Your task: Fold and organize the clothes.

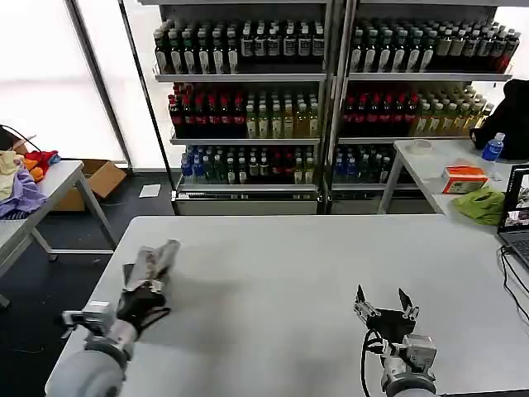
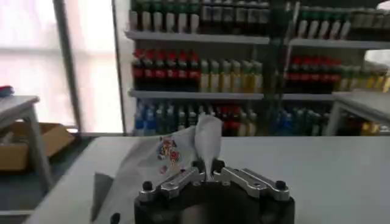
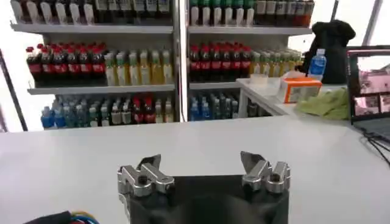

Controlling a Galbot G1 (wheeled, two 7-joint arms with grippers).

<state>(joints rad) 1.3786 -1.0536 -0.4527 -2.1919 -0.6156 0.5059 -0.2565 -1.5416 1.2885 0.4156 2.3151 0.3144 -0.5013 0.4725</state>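
A grey shirt (image 1: 155, 261) with a small multicoloured chest print (image 2: 169, 152) hangs bunched above the left side of the white table (image 1: 273, 265). My left gripper (image 1: 147, 283) is shut on a fold of this shirt (image 2: 152, 170), and the cloth rises in a peak between the closed fingers of the left gripper (image 2: 207, 168). My right gripper (image 1: 386, 299) hovers open over the table's near right part, nothing between its fingers; the same right gripper (image 3: 201, 163) shows bare tabletop beyond it.
Shelves of bottles (image 1: 331, 91) stand behind the table. A side table at the left carries a purple, red and orange garment heap (image 1: 23, 178). At the right are a lime-green cloth (image 1: 482, 204), an orange box (image 1: 464, 178), a laptop (image 1: 517, 217) and cables (image 1: 514, 277).
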